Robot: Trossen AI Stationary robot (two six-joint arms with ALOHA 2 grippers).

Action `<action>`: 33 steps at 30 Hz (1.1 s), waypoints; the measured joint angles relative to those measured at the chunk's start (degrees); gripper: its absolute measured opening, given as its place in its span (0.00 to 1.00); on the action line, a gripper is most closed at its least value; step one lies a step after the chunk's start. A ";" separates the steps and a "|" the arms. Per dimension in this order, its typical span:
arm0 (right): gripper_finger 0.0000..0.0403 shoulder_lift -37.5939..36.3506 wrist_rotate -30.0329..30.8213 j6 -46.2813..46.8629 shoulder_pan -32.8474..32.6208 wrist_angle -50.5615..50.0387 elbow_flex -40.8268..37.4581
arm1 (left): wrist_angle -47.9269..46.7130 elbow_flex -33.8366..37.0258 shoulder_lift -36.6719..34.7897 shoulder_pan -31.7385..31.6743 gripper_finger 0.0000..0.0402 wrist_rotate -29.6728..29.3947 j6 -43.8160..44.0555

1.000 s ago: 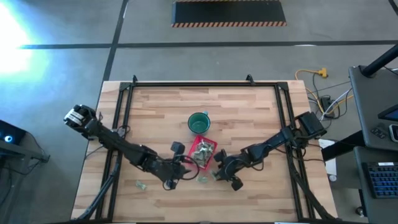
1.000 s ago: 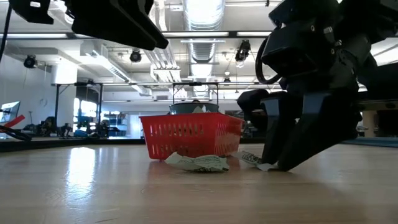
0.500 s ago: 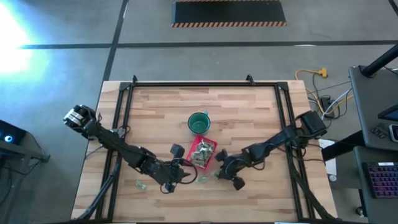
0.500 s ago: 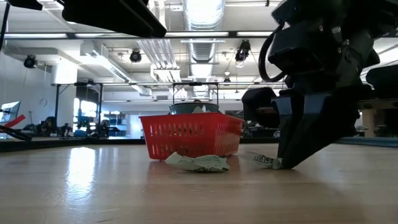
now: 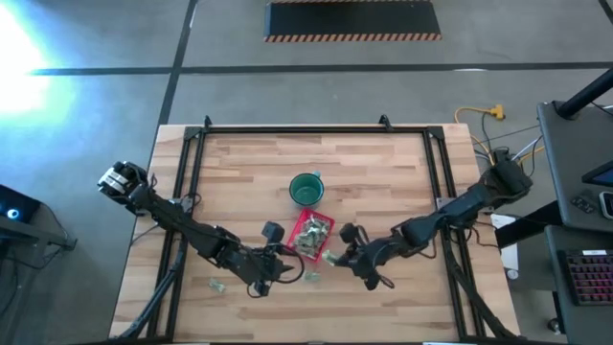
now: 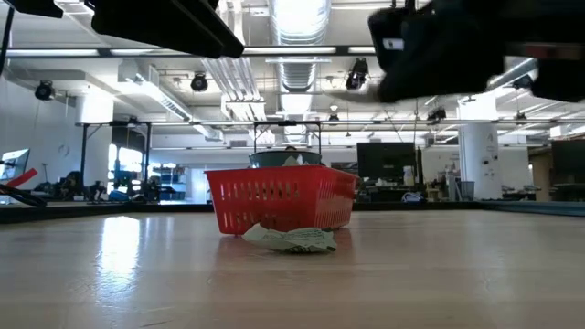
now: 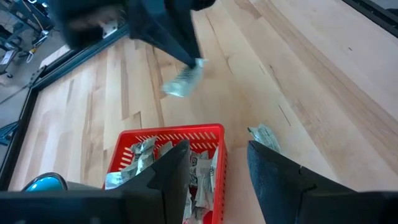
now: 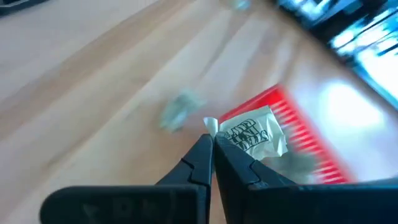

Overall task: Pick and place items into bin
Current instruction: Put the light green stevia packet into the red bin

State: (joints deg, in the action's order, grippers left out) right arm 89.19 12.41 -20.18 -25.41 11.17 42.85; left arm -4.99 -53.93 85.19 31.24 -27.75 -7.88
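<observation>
The wooden counter [image 5: 383,182] is seen from above with both dark arms reaching in toward the middle. Compared with a second ago, the right arm has been swung up and over: it was planted low on the counter beside the bin, and in the low view it is now lifted clear of the surface, with only its dark bulk left at the top of the frame.

The red bin [image 5: 313,233] is parked mid-counter, just in front of the green cup [image 5: 306,188], and it is already well stocked with pale wrapped pieces.

The right pincer [image 5: 337,257] is now held just beside the bin's right corner. Its fingers are pressed together on one wrapped piece [image 8: 252,138], which is seen pinched at the tips with the red bin wall right behind it. So the pick looks done, and the carry is probably nearly over; a short move over the rim and a release is likely all that's left for this one.

The left pincer [image 7: 217,171] is spread and nothing is held in it; it is hovered near the bin's front side.

Loose pieces are left on the counter: one [image 6: 291,238] lying right against the bin's front and one [image 5: 218,285] well off toward the left front.
</observation>
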 joint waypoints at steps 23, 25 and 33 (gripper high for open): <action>0.16 8.27 -5.19 -1.89 12.35 15.20 0.63 | -0.50 0.02 0.00 0.00 0.36 -0.15 0.00; 0.21 7.88 -5.04 -1.45 12.38 14.98 0.63 | -0.50 0.04 0.00 0.00 0.36 -0.15 0.02; 0.37 4.53 -4.90 -1.18 12.35 13.27 0.63 | 1.47 0.31 2.15 0.00 0.36 5.44 -0.05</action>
State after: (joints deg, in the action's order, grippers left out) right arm 93.72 7.51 -21.36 -13.06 24.43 43.48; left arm -3.52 -53.63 87.34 31.24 -22.31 -7.93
